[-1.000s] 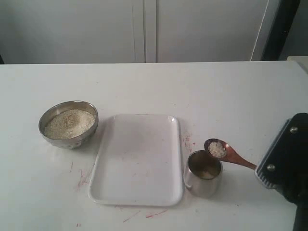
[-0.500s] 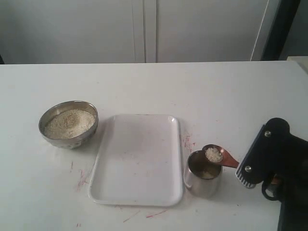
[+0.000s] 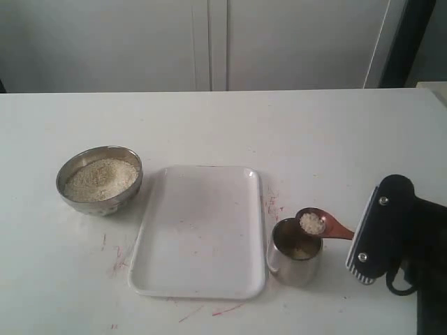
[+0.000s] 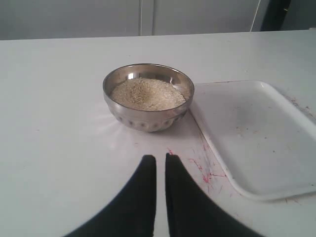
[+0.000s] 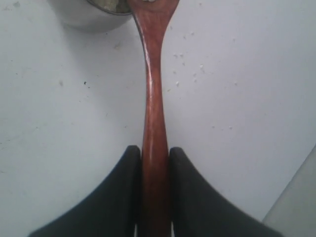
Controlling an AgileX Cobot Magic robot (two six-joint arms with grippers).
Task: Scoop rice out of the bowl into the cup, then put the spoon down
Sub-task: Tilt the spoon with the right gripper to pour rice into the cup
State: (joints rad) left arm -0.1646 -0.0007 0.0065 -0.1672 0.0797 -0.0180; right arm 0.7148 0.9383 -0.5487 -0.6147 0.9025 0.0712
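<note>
Lying flat on white table (image 3: pixel 335 132): smooth white rounded-rectangle tray (image 3: pixel 199 230). Sitting left of it, holding grainy off-white rice (image 3: pixel 100 179): round shiny steel bowl (image 3: pixel 105 204). Standing just right of tray, holding a little rice: straight-sided steel cup (image 3: pixel 293 269). Hovering over cup rim, carrying a rice clump: slim reddish wooden spoon (image 3: pixel 334 227). Clamping its handle: right gripper (image 5: pixel 154 150) fingers. Resting nearly together, gripping nothing: left gripper (image 4: pixel 160 159) fingers.

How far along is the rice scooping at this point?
Done: a spoonful is out of the bowl, and the cup seems to hold some grains already. In hand: the right claw grips the spoon, loaded with rice, over the cup's rim. Left: tip it in, set the spoon down.
</note>
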